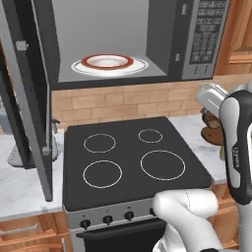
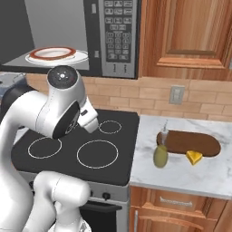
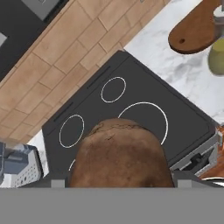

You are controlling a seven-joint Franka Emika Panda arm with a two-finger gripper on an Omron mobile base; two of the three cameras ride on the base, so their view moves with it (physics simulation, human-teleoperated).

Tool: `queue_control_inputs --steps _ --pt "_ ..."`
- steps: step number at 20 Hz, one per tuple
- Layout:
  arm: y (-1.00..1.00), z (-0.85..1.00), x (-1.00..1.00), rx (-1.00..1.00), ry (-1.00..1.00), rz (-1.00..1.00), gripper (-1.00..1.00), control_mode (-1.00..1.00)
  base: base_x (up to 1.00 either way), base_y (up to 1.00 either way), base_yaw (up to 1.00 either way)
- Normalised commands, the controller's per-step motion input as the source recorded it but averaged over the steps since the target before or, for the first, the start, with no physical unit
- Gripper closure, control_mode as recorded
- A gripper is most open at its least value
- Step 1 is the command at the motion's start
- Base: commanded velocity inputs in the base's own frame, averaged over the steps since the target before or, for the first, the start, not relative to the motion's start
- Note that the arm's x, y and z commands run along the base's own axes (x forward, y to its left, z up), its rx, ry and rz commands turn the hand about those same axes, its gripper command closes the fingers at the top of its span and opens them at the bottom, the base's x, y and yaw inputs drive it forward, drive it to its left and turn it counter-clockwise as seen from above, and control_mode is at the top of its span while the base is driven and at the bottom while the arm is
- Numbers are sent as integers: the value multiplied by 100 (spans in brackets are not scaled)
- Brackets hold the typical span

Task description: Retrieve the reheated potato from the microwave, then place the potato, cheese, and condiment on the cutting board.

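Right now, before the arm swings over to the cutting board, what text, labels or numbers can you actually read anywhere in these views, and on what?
No text reads clearly.
Microwave keypad: button markings, too small and blurred to read.
Robot arm link: vertical lettering, possibly a brand name, too blurred to quote.
Stove knobs: no readable marks.
Condiment bottle: no label visible.

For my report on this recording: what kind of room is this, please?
A rendered home kitchen, it seems: a black stove with four ring burners, an open microwave above it, and a marble counter under wooden cabinets.
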Motion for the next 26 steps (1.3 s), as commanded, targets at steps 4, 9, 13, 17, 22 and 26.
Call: queue_control_inputs --steps 4,9,13,17,22,26 --pt "0 0 0 0 0 0 100 100 12 -72 0" --pt "0 0 0 0 0 0 100 100 14 -73 0" --pt "0 0 0 0 0 0 100 100 19 -71 0" --pt "0 0 0 0 0 0 100 100 23 -68 1" --pt "0 0 0 0 0 0 100 100 28 -64 2" --pt "0 0 0 0 0 0 100 100 32 -52 5"
